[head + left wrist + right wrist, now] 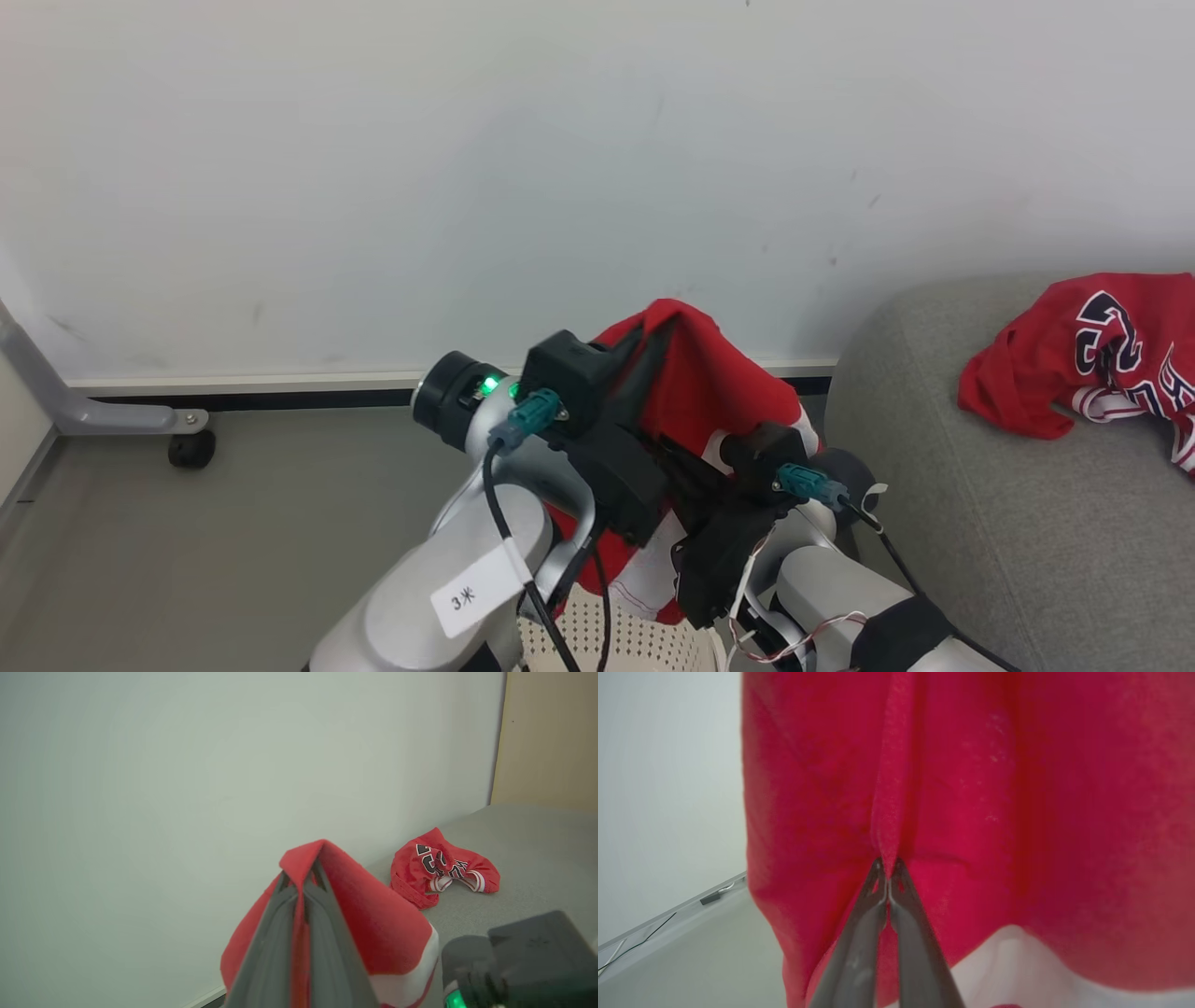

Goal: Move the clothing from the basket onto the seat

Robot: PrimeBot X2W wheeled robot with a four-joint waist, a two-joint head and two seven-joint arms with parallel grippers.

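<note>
A red garment (714, 383) with a broad white stripe hangs in the air above the basket (625, 639), a cream perforated one at the bottom edge. My left gripper (303, 879) is shut on the garment's top fold, which drapes over its fingers (653, 345). My right gripper (888, 872) is shut on a pinched fold lower down the same red cloth (994, 812). A red jersey (1102, 359) with dark lettering lies crumpled on the grey seat (980, 485) at the right, and the jersey (441, 872) and the seat (537, 858) also appear in the left wrist view.
A pale wall (467, 168) with a white skirting rises just behind. At the far left, a grey metal leg on a black caster (191, 448) stands on the grey floor (233, 541). The right arm's dark wrist (528, 956) sits close beside my left gripper.
</note>
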